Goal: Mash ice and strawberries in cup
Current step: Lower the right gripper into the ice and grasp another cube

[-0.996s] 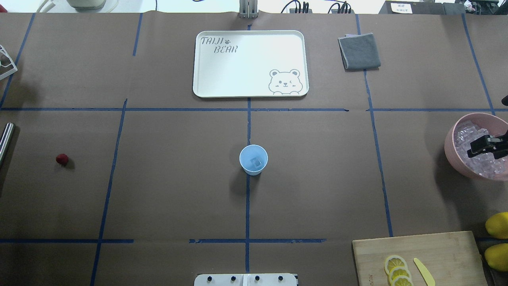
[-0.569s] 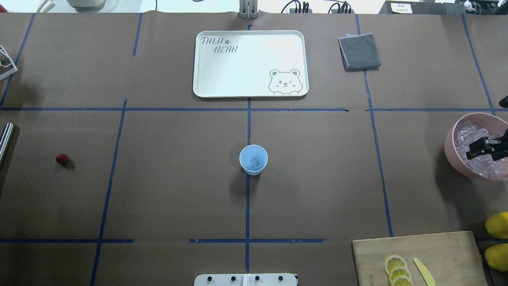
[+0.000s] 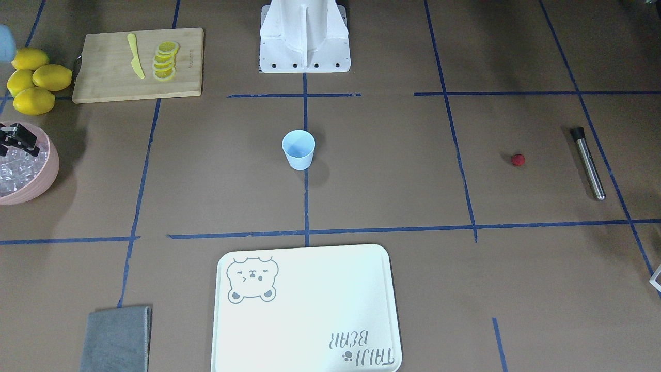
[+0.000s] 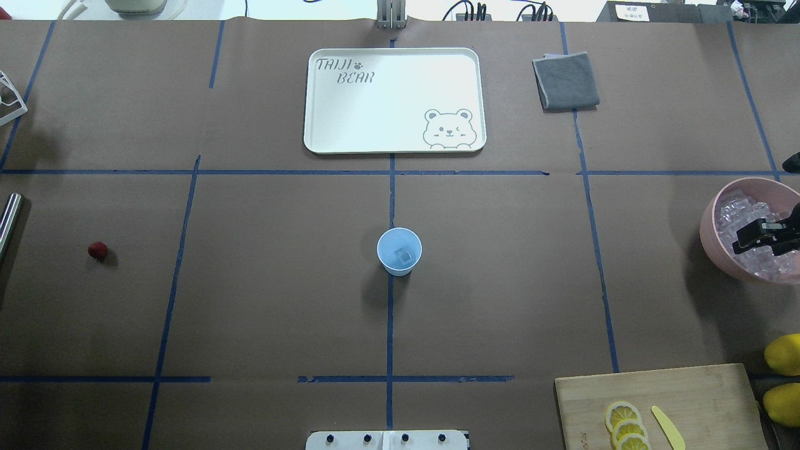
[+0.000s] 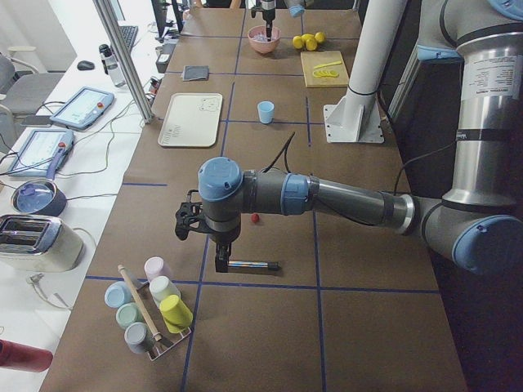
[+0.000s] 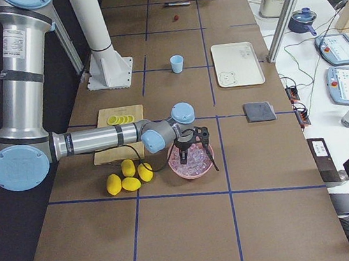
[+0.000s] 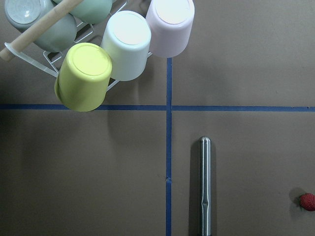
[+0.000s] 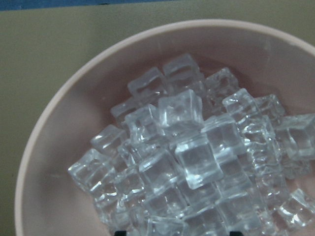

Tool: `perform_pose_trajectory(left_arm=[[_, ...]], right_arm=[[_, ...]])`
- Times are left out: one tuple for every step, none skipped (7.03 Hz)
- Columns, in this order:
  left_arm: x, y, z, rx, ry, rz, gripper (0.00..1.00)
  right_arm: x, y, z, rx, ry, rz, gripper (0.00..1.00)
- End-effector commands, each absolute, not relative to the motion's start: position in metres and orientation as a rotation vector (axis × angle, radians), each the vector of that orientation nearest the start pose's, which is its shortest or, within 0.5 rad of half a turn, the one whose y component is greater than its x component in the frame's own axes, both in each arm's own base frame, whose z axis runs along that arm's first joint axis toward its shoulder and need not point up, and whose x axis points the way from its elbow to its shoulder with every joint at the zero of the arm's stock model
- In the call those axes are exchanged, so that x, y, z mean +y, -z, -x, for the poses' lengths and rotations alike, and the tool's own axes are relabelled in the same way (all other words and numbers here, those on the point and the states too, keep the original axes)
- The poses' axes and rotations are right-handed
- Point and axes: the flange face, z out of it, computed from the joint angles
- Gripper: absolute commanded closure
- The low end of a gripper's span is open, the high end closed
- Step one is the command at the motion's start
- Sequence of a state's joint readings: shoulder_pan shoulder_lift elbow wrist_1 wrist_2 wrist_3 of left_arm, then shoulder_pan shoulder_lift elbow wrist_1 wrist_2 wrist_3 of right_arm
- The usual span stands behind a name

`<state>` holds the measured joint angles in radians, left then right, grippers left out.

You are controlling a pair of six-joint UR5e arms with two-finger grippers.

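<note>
Seeing right hand (image 4: pixel 750 236) spread, empty, above clear ice cubes (image 8: pixel 189 147) heaped in wide pink bowl (image 8: pixel 64 113). Expect hard, light, slick: pinch a top cube across flat faces (not corners). One cube inside pale-blue plastic cup (image 4: pixel 399 251) at centre of worktop (image 4: pixel 500 281). Spotting small red strawberry (image 4: pixel 97 250) on left side; probably soft, so squeeze lightly. Left hand (image 5: pixel 222 260) empty too; can't tell whether open or closed.

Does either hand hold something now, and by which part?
The right hand hangs open over the ice, holding nothing. The left hand is empty too, but whether it is open or closed cannot be told.
</note>
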<state>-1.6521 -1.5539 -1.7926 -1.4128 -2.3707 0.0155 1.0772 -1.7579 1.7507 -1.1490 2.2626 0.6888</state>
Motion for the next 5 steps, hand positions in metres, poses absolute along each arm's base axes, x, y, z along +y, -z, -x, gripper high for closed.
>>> perform_pose_trajectory(left_arm=[[-0.4737,-0.5713,0.1007,0.796,0.043,-0.085,0.0],[-0.4737,-0.5713,0.1007,0.796,0.043,-0.085,0.0],[-0.4737,-0.5712,0.1006,0.797,0.043,-0.085,0.0],[-0.4736,-0.5698,0.1007,0.796,0.042,-0.088,0.0],[-0.4734,-0.5676,0.1006,0.797,0.04,-0.091,0.0]], right_arm=[[-0.4167,-0.6107,0.1456,-0.793,-0.039,0.049,0.31],[-0.4176,-0.6076,0.1454,-0.797,-0.038,0.044,0.36],[-0.4174,-0.6067,0.1444,-0.797,-0.039,0.041,0.62],[-0.4171,-0.6075,0.1433,-0.795,-0.038,0.04,0.83],[-0.4119,-0.6126,0.1403,-0.788,-0.008,0.033,0.99]])
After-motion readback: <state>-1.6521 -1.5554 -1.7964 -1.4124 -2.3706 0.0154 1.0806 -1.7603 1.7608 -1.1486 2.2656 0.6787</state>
